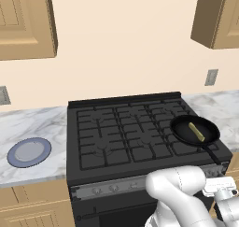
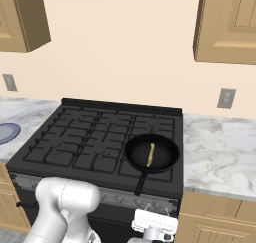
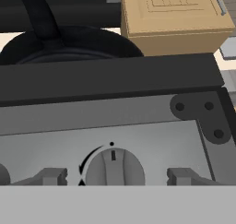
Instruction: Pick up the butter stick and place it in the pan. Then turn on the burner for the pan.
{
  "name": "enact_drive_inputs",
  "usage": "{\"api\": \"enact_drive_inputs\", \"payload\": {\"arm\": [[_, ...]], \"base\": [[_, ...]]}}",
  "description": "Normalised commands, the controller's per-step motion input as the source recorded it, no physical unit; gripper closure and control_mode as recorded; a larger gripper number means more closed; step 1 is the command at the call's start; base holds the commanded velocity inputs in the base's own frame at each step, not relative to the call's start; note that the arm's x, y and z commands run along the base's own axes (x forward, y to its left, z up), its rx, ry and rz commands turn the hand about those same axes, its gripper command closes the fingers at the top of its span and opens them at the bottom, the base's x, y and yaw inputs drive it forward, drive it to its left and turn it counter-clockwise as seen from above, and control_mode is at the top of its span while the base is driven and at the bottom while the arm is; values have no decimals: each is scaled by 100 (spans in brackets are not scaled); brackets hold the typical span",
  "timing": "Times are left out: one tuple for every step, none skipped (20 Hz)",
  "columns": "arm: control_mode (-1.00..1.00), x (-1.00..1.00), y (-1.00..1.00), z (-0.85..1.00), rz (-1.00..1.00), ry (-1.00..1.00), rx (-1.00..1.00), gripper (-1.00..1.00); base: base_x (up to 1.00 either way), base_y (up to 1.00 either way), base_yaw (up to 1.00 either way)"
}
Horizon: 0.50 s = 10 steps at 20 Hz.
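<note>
One butter stick (image 1: 196, 131) lies flat inside the pan (image 1: 183, 131), near the middle of its black floor and a little slanted. The pan sits on the front right burner (image 1: 179, 146) of the black gas stovetop (image 1: 116, 128), and its straight handle points toward the front edge of the stove, over the control panel (image 3: 55, 142). From the right base view, the same butter stick (image 2: 150, 154) is a thin yellow bar in the pan (image 2: 165, 154), well inside the rim and not touching it.

Low in front of the stove, the gripper (image 3: 115, 177) faces the grey control panel. In the hand view, its two finger tips (image 3: 50, 176) stand wide apart, one on each side of a round grey knob (image 3: 114, 168), and a gap shows between each tip and the knob. They do not touch it yet. The mark on the knob points straight up to a small dot above it. Above the panel, the dark underside of the pan (image 3: 69, 45) and its handle are seen over the stove edge.

On the marble counter (image 1: 28, 125) left of the stove, a blue-grey plate (image 1: 29, 152) rests alone, well apart from the pan. A wooden cabinet (image 3: 173, 15) stands just beside the stove on the right.
</note>
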Motion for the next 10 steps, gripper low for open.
{"api": "enact_drive_inputs", "payload": {"arm": [[-100, 0, 0, 0, 0, 0, 0, 100], [-100, 0, 0, 0, 0, 0, 0, 100], [-100, 0, 0, 0, 0, 0, 0, 100], [-100, 0, 0, 0, 0, 0, 0, 100], [-100, 0, 0, 0, 0, 0, 0, 100], [-100, 0, 0, 0, 0, 0, 0, 100], [-100, 0, 0, 0, 0, 0, 0, 100], [-100, 0, 0, 0, 0, 0, 0, 100], [-100, 0, 0, 0, 0, 0, 0, 100], [-100, 0, 0, 0, 0, 0, 0, 100]], "base": [[0, 0, 0], [0, 0, 0], [0, 0, 0], [0, 0, 0], [0, 0, 0], [0, 0, 0], [0, 0, 0], [0, 0, 0], [0, 0, 0], [0, 0, 0]]}}
